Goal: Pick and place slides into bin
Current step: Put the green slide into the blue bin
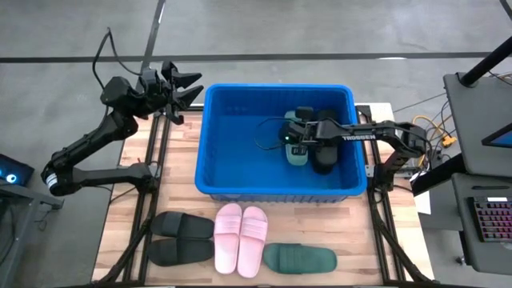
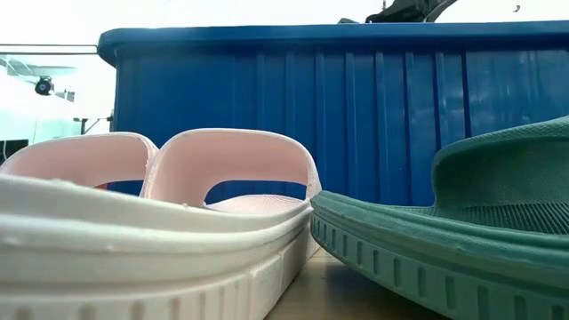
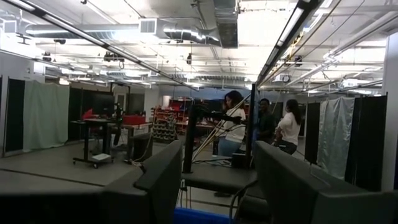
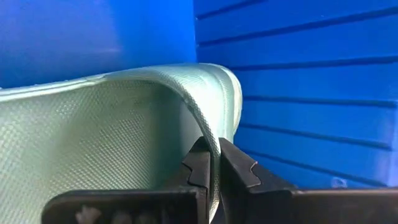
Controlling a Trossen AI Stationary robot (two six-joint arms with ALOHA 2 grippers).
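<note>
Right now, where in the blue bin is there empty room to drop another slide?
The bin's left half is bare floor, from its left wall to the cable. The right side is crowded: the right end effector pinches a green slide beside a black slide.

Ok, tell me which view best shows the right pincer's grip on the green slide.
The right wrist view: the right pincer is shut on the green slide, pinching its strap edge inside the bin. The high view shows the pincer over the slide but not the contact. The low and left wrist views show neither.
</note>
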